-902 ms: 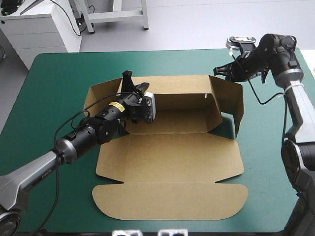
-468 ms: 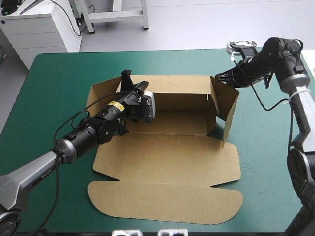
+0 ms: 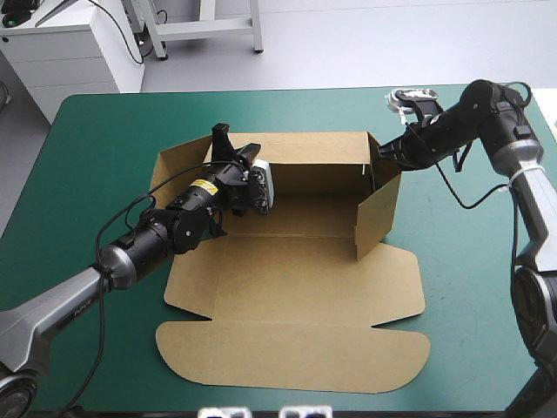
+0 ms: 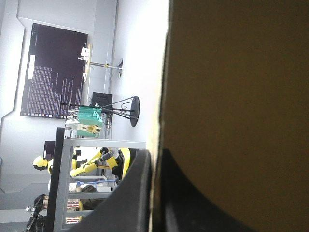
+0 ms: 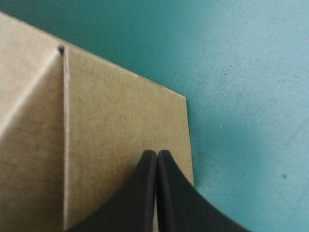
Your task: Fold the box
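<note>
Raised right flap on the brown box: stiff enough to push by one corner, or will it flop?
Likely stiff: the brown cardboard box's right flap stands flat, unbowed, at the shut right claw. Probably light; it hinges at a crease, so it may swing back once released.

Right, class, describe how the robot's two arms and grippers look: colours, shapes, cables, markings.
Both arms are black near the wrist and silver-grey lower down. The left arm carries a yellow label and a black cable; the right arm trails a black cable too. The left gripper and right gripper each have two broad black fin-shaped fingers.
</note>
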